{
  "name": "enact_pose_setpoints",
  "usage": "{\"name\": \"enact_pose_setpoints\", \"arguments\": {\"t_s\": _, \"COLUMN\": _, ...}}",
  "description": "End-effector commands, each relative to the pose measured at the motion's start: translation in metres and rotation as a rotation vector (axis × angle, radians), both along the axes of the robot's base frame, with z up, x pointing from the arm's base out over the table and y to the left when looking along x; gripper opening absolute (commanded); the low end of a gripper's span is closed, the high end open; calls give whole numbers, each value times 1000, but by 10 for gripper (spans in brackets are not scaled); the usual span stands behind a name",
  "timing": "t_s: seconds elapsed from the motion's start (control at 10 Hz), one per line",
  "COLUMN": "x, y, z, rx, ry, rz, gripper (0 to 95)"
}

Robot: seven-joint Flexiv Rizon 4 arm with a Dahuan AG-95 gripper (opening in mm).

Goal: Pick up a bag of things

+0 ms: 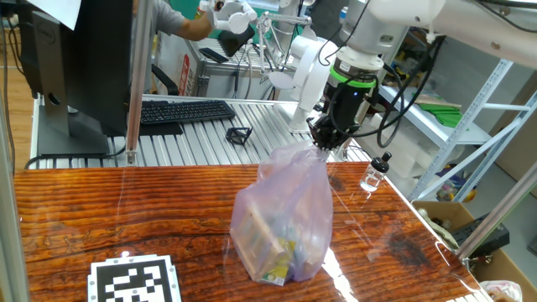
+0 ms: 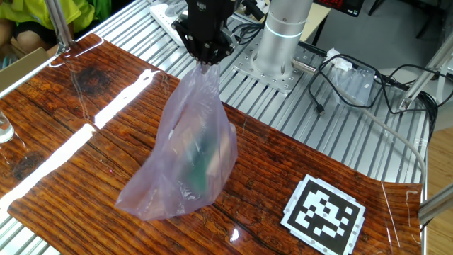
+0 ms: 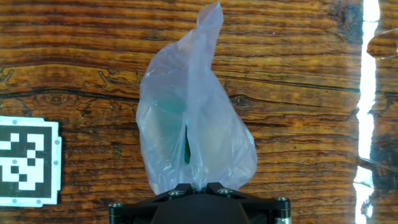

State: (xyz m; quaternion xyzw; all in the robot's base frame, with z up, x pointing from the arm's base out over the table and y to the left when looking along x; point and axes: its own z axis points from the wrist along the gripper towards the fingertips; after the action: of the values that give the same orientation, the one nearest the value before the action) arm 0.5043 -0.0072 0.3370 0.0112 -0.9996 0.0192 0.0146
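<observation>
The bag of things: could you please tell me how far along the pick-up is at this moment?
Done: the gripper is shut on the gathered top of the bag of things, whose film is pulled taut up to it. In hand: the lift; in both fixed views the bag's bottom looks to rest on the wooden table, contents sagging low. Left: raising it clear of the table, as no gap shows beneath it.
</observation>
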Motion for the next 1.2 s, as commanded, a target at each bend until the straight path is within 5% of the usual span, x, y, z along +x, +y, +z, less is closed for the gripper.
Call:
{"name": "enact_pose_setpoints", "arguments": {"t_s": 0.1, "x": 0, "y": 0, "z": 0, "rx": 3, "ry": -11, "rz": -5, "gripper": 0}}
{"name": "enact_pose_setpoints", "arguments": {"t_s": 1.2, "x": 0, "y": 0, "z": 0, "rx": 21, "ry": -90, "rz": 15, "gripper": 0}}
